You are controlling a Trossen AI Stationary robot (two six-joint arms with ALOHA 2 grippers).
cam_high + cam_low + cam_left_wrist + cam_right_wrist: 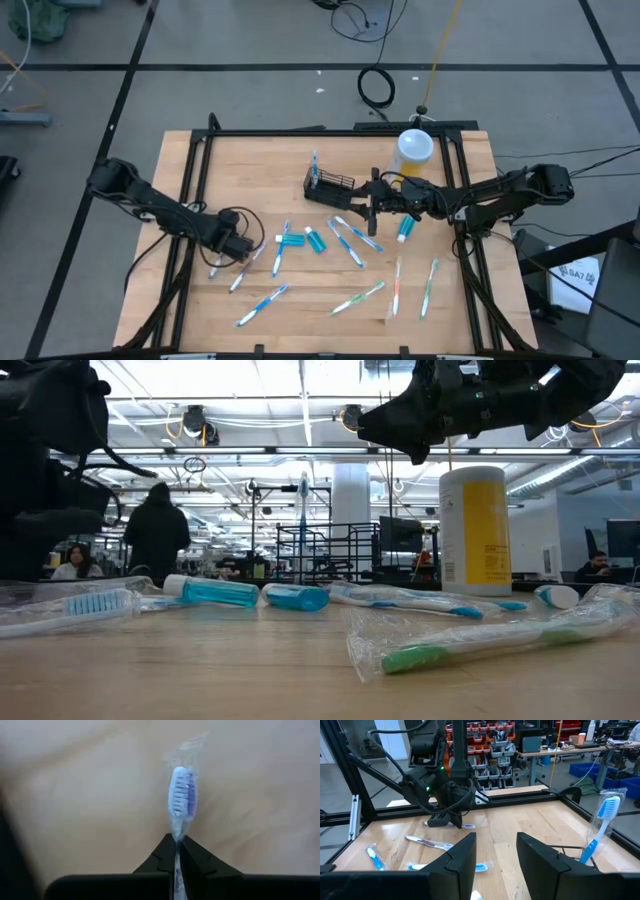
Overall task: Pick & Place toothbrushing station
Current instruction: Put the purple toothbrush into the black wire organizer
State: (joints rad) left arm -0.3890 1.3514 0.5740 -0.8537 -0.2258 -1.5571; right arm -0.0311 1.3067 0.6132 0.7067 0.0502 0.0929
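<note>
Your left gripper [177,845] sits low over the left part of the wooden table [300,310], its jaws closed tight on a wrapped toothbrush [181,795]. The white and purple bristle head, in clear wrap, sticks out just past the fingertips, with bare wood beyond it.

Your right gripper [495,850] hangs above the table near its middle, just right of the toothbrushing station [328,187]. Its jaws stand partly open with a clear gap between them, and they hold nothing.

The toothbrushing station, a small black wire caddy, stands upright on the table slightly behind the middle. 1 blue toothbrush [600,827] stands upright in it, handle down and head up. A tall yellow bottle with a white lid [414,150] stands near the back right, well apart from the caddy's left end and close beside the right arm.

Around these, more wrapped toothbrushes [350,240] and small blue tubes [315,240] lie scattered flat across the wood, most between the 2 arms and toward the front edge.

Beyond the table you see a large workshop with shelving, benches and bright ceiling lights. A person in dark clothing [157,535] stands far back, and others sit farther off.
</note>
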